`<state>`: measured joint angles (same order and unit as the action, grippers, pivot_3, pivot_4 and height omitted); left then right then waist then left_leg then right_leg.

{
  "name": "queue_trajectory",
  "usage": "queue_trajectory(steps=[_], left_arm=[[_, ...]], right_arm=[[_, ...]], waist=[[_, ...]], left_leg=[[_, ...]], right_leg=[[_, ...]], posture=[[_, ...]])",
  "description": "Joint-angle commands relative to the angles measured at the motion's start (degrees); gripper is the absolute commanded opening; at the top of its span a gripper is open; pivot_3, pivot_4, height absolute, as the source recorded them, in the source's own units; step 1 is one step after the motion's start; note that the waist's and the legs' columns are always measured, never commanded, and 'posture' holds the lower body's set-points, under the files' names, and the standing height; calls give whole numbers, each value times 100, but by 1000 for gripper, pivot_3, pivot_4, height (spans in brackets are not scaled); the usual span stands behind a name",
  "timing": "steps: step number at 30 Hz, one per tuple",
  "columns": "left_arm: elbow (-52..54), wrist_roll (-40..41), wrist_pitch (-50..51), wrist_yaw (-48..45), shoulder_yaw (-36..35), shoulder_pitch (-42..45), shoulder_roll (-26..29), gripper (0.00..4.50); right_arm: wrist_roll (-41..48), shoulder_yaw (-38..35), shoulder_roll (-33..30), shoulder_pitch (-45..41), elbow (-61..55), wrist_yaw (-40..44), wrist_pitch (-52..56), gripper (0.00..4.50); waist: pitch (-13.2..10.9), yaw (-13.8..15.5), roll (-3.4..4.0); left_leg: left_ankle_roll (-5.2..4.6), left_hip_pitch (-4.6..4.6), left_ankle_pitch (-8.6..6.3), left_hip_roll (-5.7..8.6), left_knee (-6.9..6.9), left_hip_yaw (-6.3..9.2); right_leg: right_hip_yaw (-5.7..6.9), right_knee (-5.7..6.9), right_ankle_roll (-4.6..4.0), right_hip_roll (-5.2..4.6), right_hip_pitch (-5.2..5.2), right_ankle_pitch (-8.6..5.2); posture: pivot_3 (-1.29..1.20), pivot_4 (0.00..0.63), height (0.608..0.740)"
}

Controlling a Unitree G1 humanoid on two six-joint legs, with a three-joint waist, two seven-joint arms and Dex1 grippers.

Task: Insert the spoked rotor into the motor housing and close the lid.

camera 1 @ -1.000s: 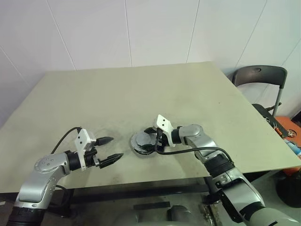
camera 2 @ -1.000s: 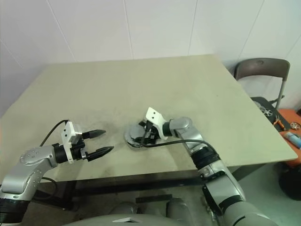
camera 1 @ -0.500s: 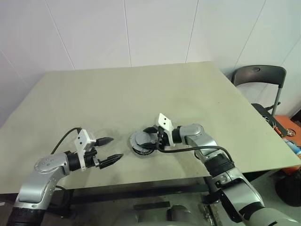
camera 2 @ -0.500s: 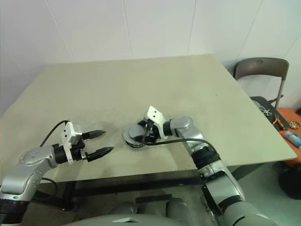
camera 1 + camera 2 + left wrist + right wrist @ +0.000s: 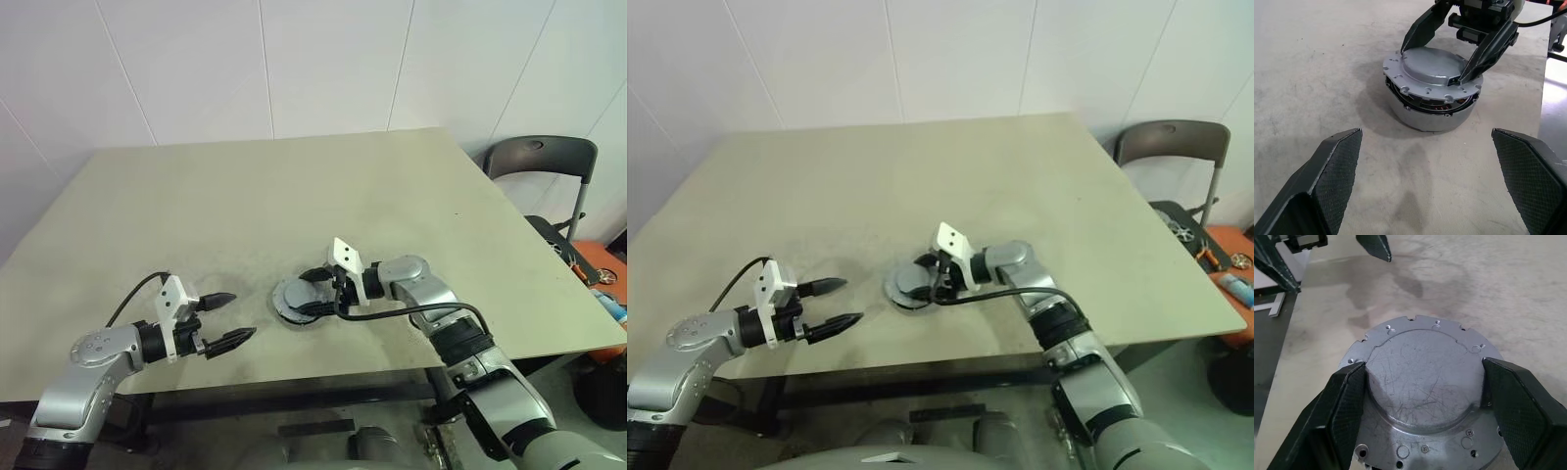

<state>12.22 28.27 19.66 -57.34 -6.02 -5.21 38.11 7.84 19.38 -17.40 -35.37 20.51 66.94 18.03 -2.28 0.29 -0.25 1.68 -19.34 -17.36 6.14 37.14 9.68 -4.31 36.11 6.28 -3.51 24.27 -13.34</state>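
The motor housing (image 5: 1431, 115), a squat silver-grey cylinder with copper windings showing in a gap under its top, stands near the table's front edge. On it lies the lid (image 5: 1429, 67), a grey disc with a raised scratched centre and small rim holes, also the lid (image 5: 1422, 382). My right gripper (image 5: 306, 296) reaches in from the right and is shut on the lid's raised centre, one finger on each side. To the left of the housing my left gripper (image 5: 243, 313) is open and holds nothing. The spoked rotor is hidden.
The pale table (image 5: 245, 206) runs far back to a white wall. A dark chair (image 5: 541, 161) stands off its right edge, with small items on the floor beyond. The table's front edge (image 5: 294, 377) lies just in front of both grippers.
My right gripper has turned slightly about the lid while staying on it. The left gripper has stayed open and in place.
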Motion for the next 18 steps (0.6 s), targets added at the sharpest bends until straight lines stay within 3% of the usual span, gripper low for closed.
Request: queue_trajectory(steps=[1,18], left_arm=[[208,121,-15,-21,-159,-14,49,4500],[295,178,40,0,-187,-106,58,4500]], right_arm=[[0,-84,1,-254,-32,23,-200,3399],[-124,-24,-40,-210,154,145,-316,3399]], waist=[[0,0,0],[0,12,0]], left_leg=[[0,0,0,0,0,0],[0,0,0,0,0,0]], right_leg=[[0,0,0,0,0,0],[0,0,0,0,0,0]], posture=[[0,0,740],[0,0,740]])
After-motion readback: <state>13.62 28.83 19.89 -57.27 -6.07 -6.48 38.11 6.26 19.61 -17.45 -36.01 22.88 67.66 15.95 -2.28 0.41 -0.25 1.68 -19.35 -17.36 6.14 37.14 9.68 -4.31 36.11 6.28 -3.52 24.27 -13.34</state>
